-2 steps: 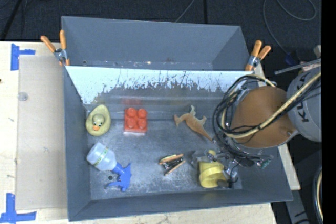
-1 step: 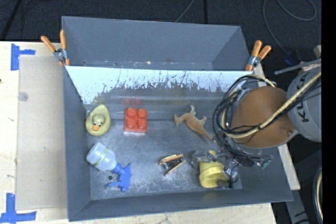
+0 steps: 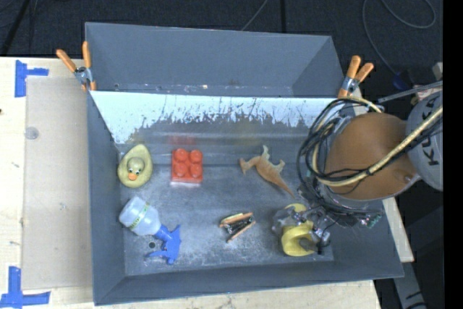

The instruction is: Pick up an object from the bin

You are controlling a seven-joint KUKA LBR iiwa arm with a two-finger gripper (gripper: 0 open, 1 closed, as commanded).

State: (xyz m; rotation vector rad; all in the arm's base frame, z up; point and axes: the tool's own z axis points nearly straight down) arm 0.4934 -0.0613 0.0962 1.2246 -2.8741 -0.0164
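Camera view: the grey metal bin (image 3: 108,155) holds a few loose things spread well apart over its floor. The arm reaches in from the right; its rounded orange-brown cover (image 3: 369,155), looped with black cables (image 3: 318,145), hangs over the bin's right side. Below the cover the gripper (image 3: 309,229) is low at the floor, its yellow fingers toward the near right corner. Whether it is clenched or released cannot be told from the dark tangle of parts there. At the left sit a yellow rubber duck (image 3: 134,166) and, beside it, a red studded brick (image 3: 187,166). A tan toy animal (image 3: 265,168) lies mid-bin, near the cables. A clear small bottle (image 3: 139,217) lies near left, just beside a blue plastic piece (image 3: 166,244). A small brown-and-black object (image 3: 236,223) lies near the middle front.
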